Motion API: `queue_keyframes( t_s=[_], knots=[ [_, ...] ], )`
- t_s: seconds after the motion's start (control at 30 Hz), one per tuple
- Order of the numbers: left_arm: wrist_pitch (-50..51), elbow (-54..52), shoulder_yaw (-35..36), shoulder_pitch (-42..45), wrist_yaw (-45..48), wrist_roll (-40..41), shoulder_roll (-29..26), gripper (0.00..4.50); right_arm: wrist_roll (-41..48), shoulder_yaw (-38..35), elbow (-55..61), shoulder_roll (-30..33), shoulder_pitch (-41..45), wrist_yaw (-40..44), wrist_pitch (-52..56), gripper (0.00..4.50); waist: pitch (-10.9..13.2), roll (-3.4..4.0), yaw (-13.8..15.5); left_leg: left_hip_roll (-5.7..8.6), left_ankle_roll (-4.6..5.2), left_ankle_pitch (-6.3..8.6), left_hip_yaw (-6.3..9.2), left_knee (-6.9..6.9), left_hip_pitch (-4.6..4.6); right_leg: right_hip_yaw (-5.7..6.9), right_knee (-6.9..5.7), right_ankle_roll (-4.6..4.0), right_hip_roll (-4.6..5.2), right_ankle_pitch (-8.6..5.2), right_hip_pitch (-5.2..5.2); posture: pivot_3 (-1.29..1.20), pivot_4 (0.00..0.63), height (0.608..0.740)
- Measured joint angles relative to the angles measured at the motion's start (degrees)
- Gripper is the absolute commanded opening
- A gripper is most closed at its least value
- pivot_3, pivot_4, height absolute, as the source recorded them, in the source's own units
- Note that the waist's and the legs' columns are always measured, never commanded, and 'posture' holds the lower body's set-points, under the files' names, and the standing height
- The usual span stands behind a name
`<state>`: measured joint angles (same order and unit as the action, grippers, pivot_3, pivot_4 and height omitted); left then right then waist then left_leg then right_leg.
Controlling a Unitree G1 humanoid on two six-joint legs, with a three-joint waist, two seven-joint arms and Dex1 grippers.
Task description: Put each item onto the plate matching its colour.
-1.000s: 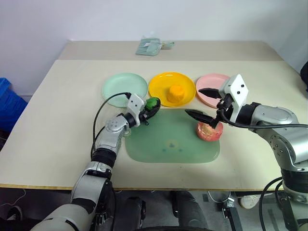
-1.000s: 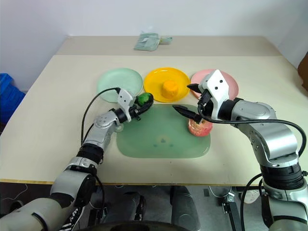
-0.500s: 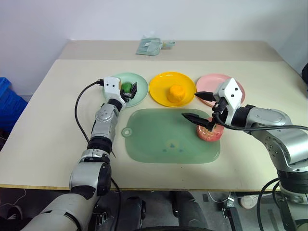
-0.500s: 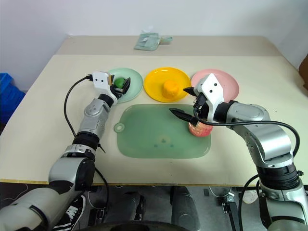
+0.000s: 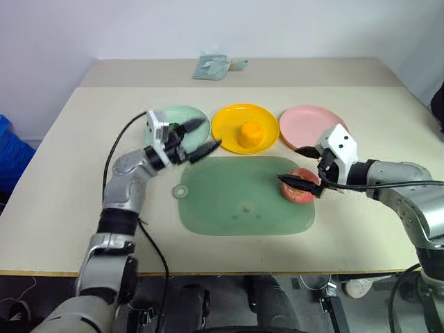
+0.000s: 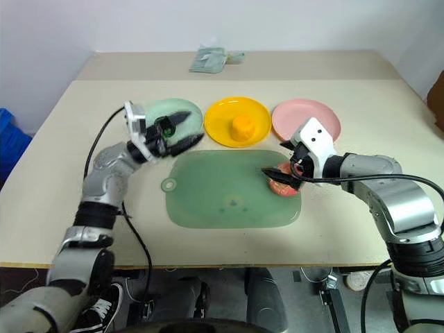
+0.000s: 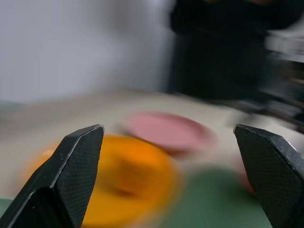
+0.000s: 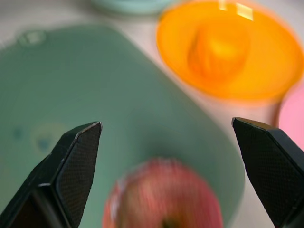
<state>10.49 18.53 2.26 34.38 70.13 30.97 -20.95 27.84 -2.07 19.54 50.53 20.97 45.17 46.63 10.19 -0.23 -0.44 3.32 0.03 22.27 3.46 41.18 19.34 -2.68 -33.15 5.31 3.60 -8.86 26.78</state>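
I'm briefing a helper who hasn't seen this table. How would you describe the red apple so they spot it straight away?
Find the large green mat in the middle of the table, in front of three round plates. The red apple sits on the mat's right end, between the right gripper's open fingers. It is the only toy not on a plate.

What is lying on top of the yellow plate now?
The orange-yellow blocky toy sits near the middle of the yellow plate, and nothing else is on it. The plate surface directly beneath the toy is covered, so it cannot be seen.
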Motion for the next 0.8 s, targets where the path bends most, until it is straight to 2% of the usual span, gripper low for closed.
queue_keyframes(
  t_s=[0.13, 0.27, 0.8],
  knots=[
    [5.12, -4.09, -1.24, -2.24, 8.33, 2.42, -4.80, 4.47, -0.26, -0.06, -1.29, 2.26, -0.92, 1.07, 1.43, 4.50, 0.00, 0.00, -0.17, -0.03, 0.20, 0.11, 0.00, 0.00, -0.07, 0.00, -0.01, 0.00, -0.03, 0.00, -0.01, 0.00, 0.150, 0.740],
    [9.31, -6.24, -1.86, -3.08, 11.62, 2.99, -7.41, 4.47, -0.57, -0.14, -1.98, 3.11, -2.09, 1.50, 2.98, 4.50, 0.00, 0.00, -0.15, -0.03, 0.20, 0.11, 0.01, -0.01, -0.05, 0.00, -0.01, 0.00, -0.03, 0.00, -0.01, 0.00, 0.150, 0.740],
    [11.73, -8.65, -3.11, -3.29, 10.63, 3.25, -6.64, 4.47, 3.06, -1.12, -1.86, 1.98, -2.88, 1.34, 10.05, 4.50, 0.00, 0.00, -0.12, -0.03, 0.18, 0.10, 0.01, 0.00, -0.04, 0.00, 0.02, 0.00, -0.01, 0.00, 0.00, 0.00, 0.150, 0.740]
  ],
)
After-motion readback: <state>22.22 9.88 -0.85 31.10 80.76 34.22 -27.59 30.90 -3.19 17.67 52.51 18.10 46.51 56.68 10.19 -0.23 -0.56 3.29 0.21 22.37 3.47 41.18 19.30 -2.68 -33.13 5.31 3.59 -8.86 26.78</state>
